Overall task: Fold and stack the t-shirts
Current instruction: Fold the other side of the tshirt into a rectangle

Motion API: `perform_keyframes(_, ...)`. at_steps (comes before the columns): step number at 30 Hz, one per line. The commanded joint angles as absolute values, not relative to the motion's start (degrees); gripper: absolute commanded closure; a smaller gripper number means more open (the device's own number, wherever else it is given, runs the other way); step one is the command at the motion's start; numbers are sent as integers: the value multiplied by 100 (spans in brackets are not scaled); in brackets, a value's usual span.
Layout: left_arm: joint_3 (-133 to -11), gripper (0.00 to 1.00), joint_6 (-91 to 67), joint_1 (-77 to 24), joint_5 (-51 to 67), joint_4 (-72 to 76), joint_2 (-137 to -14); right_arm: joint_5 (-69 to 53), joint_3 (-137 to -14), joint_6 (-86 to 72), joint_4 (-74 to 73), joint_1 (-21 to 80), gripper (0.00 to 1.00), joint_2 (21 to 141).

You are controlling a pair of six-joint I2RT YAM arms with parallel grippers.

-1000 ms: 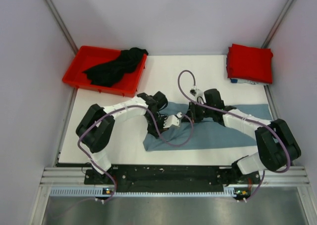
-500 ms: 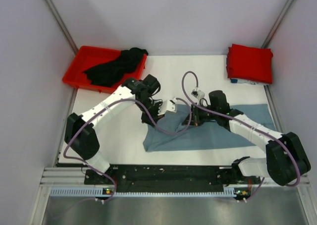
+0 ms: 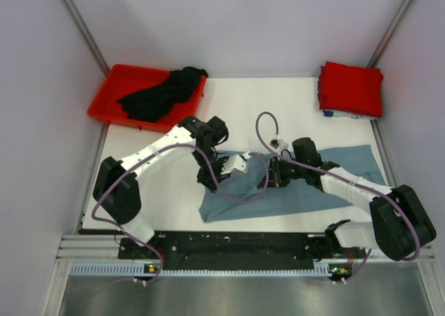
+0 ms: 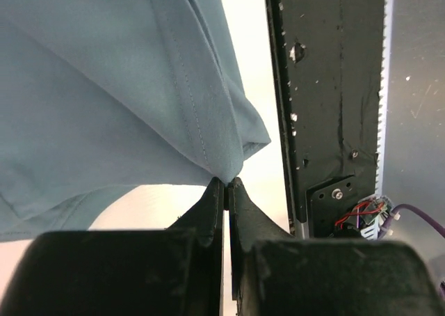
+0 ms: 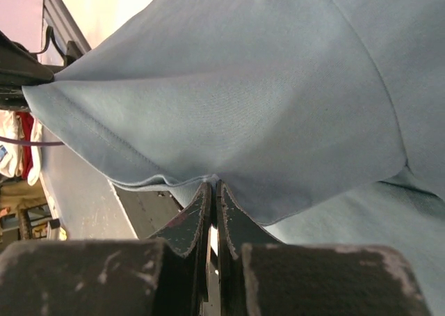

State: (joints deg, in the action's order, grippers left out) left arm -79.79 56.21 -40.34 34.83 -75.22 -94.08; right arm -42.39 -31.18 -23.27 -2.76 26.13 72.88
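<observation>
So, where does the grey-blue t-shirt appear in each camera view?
Top external: grey-blue t-shirt centre, between the arms.
Left wrist: t-shirt upper left, corner pinched in left gripper.
Right wrist: t-shirt fills most, fold pinched in right gripper.
Shared: white tabletop.

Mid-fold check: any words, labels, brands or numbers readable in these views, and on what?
None can be read.
The grey-blue t-shirt, black t-shirt, folded red t-shirt and red bin show no print.
A blue-and-white patch below the red one is too small to read.
</observation>
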Motion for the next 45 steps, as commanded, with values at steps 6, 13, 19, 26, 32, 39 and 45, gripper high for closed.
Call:
perform_keyframes(6, -9200, 100, 4264, -3850, 1445, -6593, -9466, -3552, -4428, -2268, -650, 2479, 100, 7102)
perform_keyframes(13, -9940, 100, 4236, -3823, -348, -5381, -9492, -3138, -5387, -2004, -905, 2329, 100, 7444)
perform_keyframes(19, -10598, 100, 4491, -3814, -590, -5501, -9483, -3164, -5546, -1890, -1019, 2303, 100, 7427)
perform_keyframes(26, -10881, 100, 4842, -3850, 1087, -6967, -9361, -3287, -5327, -1802, -1160, 2285, 100, 7208)
perform_keyframes(32, -10066, 100, 5247, -3885, 2047, -8296, -9185, -3761, -4844, -1767, -1371, 2294, 100, 7040)
perform_keyframes(39, -8431, 100, 5484, -3972, 3110, -8271, -9175, -4218, -3711, -2416, -740, 2303, 100, 6882)
perform_keyframes(45, -7366, 100, 5713, -4131, 3340, -7691, -9386, -4245, -2849, -3075, 298, 2469, 100, 7004)
